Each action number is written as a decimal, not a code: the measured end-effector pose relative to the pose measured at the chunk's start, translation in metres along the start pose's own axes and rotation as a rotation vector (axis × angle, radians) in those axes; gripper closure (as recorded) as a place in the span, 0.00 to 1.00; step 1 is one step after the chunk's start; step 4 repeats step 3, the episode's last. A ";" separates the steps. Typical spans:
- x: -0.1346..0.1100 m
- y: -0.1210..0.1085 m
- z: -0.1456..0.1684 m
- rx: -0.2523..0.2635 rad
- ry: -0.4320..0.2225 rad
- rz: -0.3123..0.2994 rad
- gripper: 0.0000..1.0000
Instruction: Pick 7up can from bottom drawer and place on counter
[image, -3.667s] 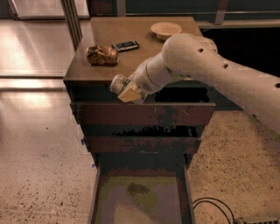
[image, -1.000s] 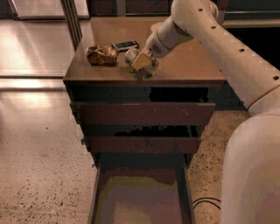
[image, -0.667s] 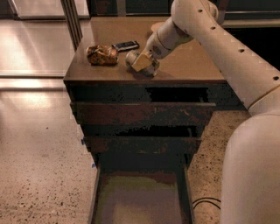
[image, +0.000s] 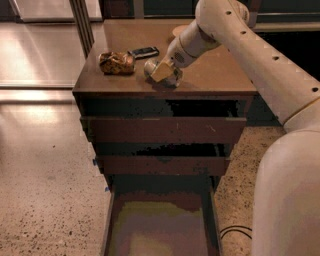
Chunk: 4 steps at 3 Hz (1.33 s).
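Observation:
The 7up can (image: 151, 65), whitish-silver with dark markings, lies tilted on the counter (image: 215, 70) near its front edge, just right of the snack bag. My gripper (image: 163, 72) reaches in from the upper right and is opening around the can, its tan fingers (image: 161, 72) across the can's side. The can's lower end touches or nearly touches the wood. The bottom drawer (image: 161, 227) is pulled out below, its greyish-green floor bare.
A brown-gold snack bag (image: 116, 62) and a flat black phone-like bar (image: 144, 51) lie on the counter left of the can. Two shorter drawers (image: 160, 131) stand slightly open above the bottom one. A black cable (image: 235, 231) lies on the speckled floor at right.
The arm has carried the can from the counter's front edge back onto the counter. Over the last second the gripper and can have barely moved.

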<state>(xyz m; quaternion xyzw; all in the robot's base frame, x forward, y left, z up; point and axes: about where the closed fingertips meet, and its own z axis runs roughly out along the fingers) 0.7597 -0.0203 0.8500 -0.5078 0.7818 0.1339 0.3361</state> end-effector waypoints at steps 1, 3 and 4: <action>0.000 0.000 0.000 0.000 0.000 0.000 0.11; 0.000 0.000 0.000 0.000 0.000 0.000 0.00; 0.000 0.000 0.000 0.000 0.000 0.000 0.00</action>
